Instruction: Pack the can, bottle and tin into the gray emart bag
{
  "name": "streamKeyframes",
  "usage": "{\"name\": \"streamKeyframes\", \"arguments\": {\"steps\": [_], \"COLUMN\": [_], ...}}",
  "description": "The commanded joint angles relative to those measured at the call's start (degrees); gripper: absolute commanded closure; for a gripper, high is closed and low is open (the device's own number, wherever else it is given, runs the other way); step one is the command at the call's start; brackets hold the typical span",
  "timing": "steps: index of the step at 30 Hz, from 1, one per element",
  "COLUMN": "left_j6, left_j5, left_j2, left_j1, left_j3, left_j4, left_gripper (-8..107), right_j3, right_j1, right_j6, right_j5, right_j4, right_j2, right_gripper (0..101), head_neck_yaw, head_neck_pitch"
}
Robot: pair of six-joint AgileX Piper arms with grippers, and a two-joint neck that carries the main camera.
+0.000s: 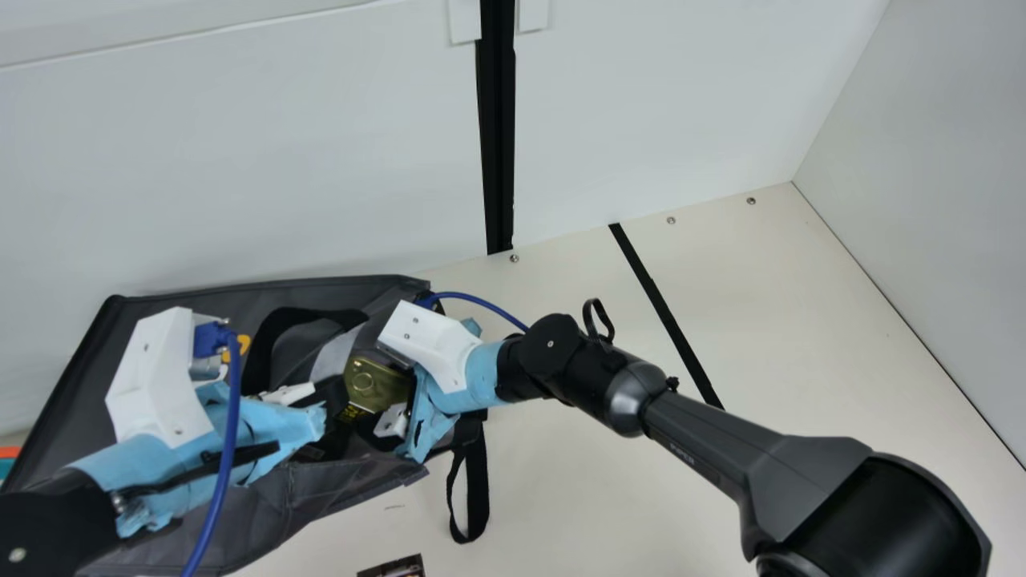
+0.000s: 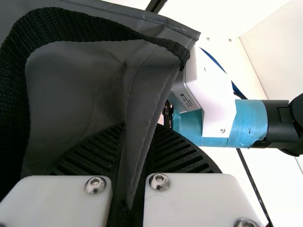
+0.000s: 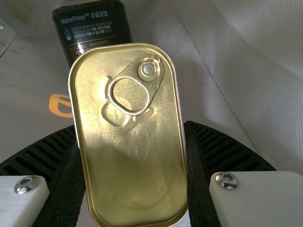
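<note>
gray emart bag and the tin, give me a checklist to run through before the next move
1. Left gripper closed on the gray emart bag: ok, fabric between its fingers.
2. Right gripper has the tin: ok, a finger on each long side.
3. Tin over the bag's inside: ok.
4. Space below the tin free: cannot tell, a dark labelled container lies partly behind it.
5. Room between the grippers: not ok, they are close together.
</note>
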Motion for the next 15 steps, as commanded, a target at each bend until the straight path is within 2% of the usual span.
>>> {"name": "streamKeyframes", "arguments": {"steps": [1,15], "left_j6": [0.0,0.0], "left_j5": [0.0,0.0], "left_j2": [0.0,0.0], "left_j1": [0.0,0.0], "left_j3": [0.0,0.0], "left_j4": [0.0,0.0], "left_gripper": [89,89], "right_j3": [-0.1,0.3], "right_j1": [0.0,-0.5], "right_j6": [-0.2,-0.5], "right_j5": [0.1,0.3], "right_j4": [0.1,0.2], "right_j2": [0.1,-0.5], "right_gripper": [75,28], "head_neck_yaw": [0.0,0.0], "head_neck_pitch": [-1.3,-1.3]}}
